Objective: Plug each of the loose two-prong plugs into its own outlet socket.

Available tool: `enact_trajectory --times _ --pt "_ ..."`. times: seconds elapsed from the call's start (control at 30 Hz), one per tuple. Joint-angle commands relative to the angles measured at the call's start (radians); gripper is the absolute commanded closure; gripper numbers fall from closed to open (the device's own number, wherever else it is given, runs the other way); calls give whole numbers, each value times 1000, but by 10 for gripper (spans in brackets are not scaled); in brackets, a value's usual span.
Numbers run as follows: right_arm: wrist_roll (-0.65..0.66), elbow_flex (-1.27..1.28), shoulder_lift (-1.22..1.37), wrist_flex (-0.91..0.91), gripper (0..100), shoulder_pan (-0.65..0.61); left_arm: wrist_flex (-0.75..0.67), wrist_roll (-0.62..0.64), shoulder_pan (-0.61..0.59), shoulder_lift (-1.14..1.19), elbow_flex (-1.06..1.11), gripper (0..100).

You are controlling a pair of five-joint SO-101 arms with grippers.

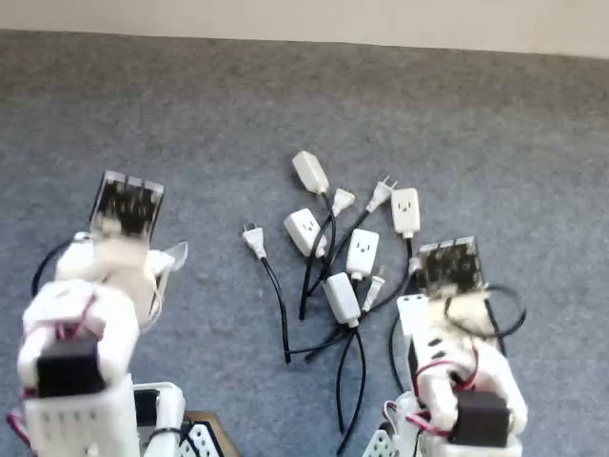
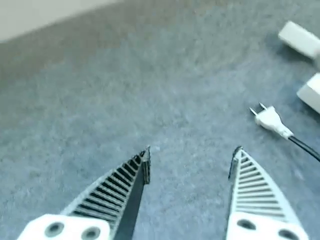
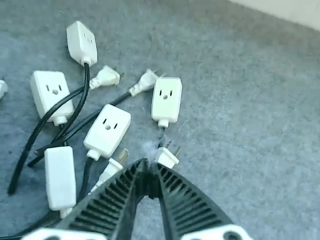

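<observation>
Now holding the left pincer point(image 2: 192, 150) part open and empty near a loose plug point(image 2: 270, 119), with the right pincer point(image 3: 149, 165) closed, seemingly on nothing, just beside a second plug point(image 3: 167, 156)

A grey carpet point(image 1: 476, 105) with a short, rough pile covers the whole work surface. Along the far edge of this carpet runs a pale beige strip point(image 1: 381, 19), smooth and plain; whether it is a wall or a floor I cannot tell. At the near edge of the carpet shows a small brown corner point(image 1: 214, 428) of some flat thing.
</observation>
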Motion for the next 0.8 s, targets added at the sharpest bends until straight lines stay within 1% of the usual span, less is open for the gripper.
enact_trajectory --times 0.0,0.1,0.17,0.23,0.37,0.43,0.57,0.63,0.77 --pt "-98 -266 404 28 988 5 95 11 84 318 -222 745" --pt "-186 -361 651 15 988 15 167 11 193 513 -349 745" --pt "-221 -366 757 -39 988 45 180 11 262 636 -433 745" --pt "-229 -331 800 -127 988 102 176 37 309 751 -519 744" --pt "-232 -208 803 -271 988 243 176 58 378 974 -717 744" --pt "-233 -117 803 -338 988 245 173 58 406 1072 -809 744" --pt "-235 59 803 -499 988 171 126 58 435 1222 -963 744" --pt "-235 105 803 -526 988 150 121 58 440 1287 -1021 744" --pt "-281 107 803 -549 988 151 118 57 473 1412 -1067 744"
